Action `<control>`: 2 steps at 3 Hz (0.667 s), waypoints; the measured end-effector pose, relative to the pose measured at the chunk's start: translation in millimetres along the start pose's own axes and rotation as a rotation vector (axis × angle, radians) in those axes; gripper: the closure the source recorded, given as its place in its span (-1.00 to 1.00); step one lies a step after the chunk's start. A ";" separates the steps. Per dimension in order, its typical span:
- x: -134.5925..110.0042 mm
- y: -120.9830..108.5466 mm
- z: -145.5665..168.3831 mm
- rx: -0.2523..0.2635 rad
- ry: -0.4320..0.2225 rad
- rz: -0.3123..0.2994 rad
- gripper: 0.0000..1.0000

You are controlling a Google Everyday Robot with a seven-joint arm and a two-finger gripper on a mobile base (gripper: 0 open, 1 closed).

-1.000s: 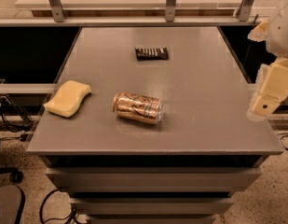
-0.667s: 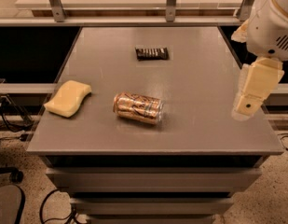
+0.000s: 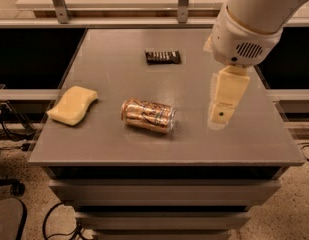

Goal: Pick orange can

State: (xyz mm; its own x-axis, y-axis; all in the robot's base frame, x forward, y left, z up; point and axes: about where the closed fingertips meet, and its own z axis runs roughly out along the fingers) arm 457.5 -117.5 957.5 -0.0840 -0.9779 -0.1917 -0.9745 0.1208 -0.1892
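The orange can [image 3: 148, 115] lies on its side on the grey table [image 3: 114, 59], near the middle of the front half. It is shiny orange-copper with pale swirls and silver ends. My gripper [image 3: 220, 115] hangs down from the white arm [image 3: 246, 24] at the right. It hovers over the table to the right of the can, apart from it, and holds nothing I can see.
A yellow sponge [image 3: 73, 104] lies at the table's left front. A small dark snack bar wrapper [image 3: 163, 57] lies toward the back middle. A metal rail and shelf run behind the table. Cables lie on the floor at the left.
The arm and gripper have swung in from the right edge of the table toward the left, closer to the can. The can, sponge and wrapper have not moved.
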 end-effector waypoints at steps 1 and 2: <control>-28.7 5.1 18.8 -0.031 -0.003 -0.038 -1.00; -51.1 11.6 35.3 -0.045 -0.002 -0.069 -1.00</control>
State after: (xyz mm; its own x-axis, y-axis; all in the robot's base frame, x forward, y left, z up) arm 457.8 -60.1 931.2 -0.0164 -0.9833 -0.1814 -0.9863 0.0457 -0.1583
